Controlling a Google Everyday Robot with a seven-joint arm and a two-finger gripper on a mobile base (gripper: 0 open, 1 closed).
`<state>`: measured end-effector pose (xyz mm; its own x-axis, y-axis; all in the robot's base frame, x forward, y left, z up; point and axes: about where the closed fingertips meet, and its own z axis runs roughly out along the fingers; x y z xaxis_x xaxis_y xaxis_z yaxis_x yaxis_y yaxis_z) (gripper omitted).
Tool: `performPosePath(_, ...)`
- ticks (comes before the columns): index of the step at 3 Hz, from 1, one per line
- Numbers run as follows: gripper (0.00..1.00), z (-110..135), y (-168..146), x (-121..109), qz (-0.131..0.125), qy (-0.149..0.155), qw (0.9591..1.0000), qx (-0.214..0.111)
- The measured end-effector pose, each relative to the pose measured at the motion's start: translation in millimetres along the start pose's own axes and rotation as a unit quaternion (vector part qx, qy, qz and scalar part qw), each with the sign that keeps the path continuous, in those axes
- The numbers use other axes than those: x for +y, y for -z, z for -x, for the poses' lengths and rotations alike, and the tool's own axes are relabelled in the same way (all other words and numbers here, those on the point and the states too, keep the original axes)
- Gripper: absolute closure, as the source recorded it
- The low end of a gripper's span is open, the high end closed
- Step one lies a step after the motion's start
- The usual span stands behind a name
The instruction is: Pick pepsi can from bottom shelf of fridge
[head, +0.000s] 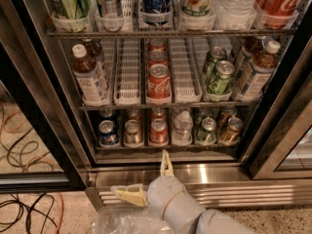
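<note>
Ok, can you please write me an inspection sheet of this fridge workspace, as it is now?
Surface: bottom shelf, dim wire rack, six drinks in its front row.
Job's things: pepsi can upright in the leftmost lane, at the front.
Clutter: red can and gold-brown can on the same shelf; crumpled clear plastic on the floor.
Grippers: end effector open, holding nothing, below the shelf, in front of the steel base.
Cables: black and orange cables on the floor at left.
Surroundings: black door frames, speckled floor.

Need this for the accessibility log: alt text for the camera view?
The gripper, fingers spread open, hovers low in front of the steel base of the fridge, just below the bottom shelf. The pepsi can stands untouched at that shelf's left end, beside other cans.
</note>
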<state>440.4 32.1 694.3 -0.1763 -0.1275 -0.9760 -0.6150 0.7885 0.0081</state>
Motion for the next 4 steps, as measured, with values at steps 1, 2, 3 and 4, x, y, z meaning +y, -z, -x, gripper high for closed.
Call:
performPosePath(1, 0.00, -47, -17, 15, -0.017, 0.005, 0.9998, -0.005)
performPosePath(2, 0.00, -84, -32, 4, -0.064, -0.010, 0.9977, -0.020)
performPosePath(3, 0.00, -90, -34, 6, -0.075, -0.022, 0.9959, -0.045)
performPosePath(4, 0.00, -90, -34, 6, -0.075, -0.022, 0.9959, -0.045)
